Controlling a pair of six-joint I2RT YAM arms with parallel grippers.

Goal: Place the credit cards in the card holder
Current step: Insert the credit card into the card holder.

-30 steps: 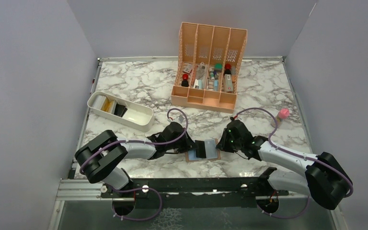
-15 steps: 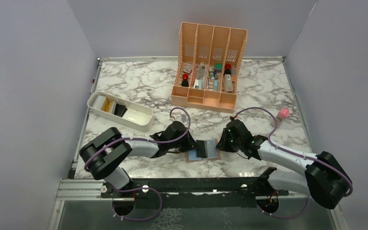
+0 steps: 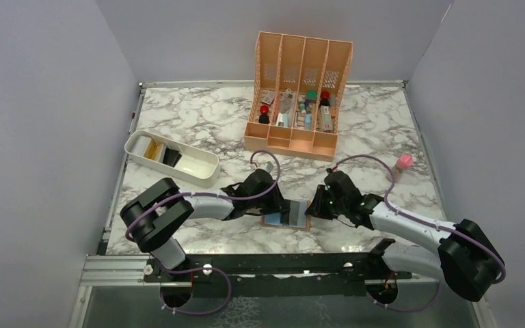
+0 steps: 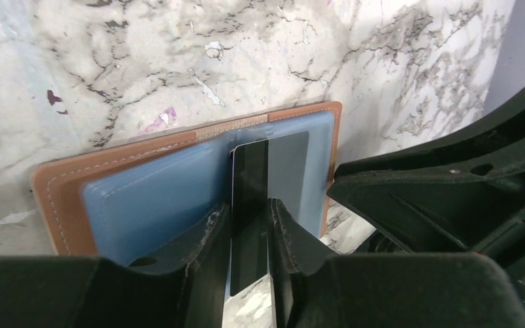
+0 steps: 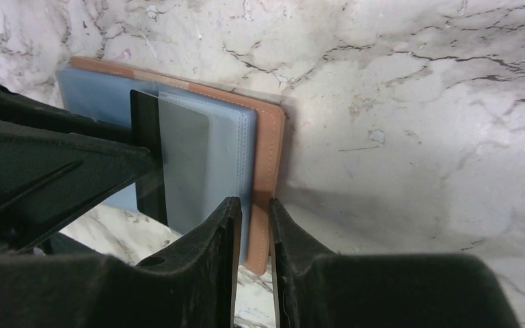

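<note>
The left gripper (image 4: 249,205) pushed the black card (image 4: 249,171) toward 3 o'clock, sliding it about halfway into the card holder (image 4: 150,198), then eased slightly open; the right gripper (image 5: 251,201) sets narrow jaws astride the holder's edge.

**Veined marble, grey walls**

White-and-grey marbled surface (image 3: 198,116) beneath the left pincer (image 3: 285,209) and right pincer (image 3: 312,209). Plain pale grey back wall (image 3: 273,17) well beyond both, matching side walls (image 3: 41,137) flanking. Metal rail (image 3: 109,270) behind them. Soft, even light.
</note>
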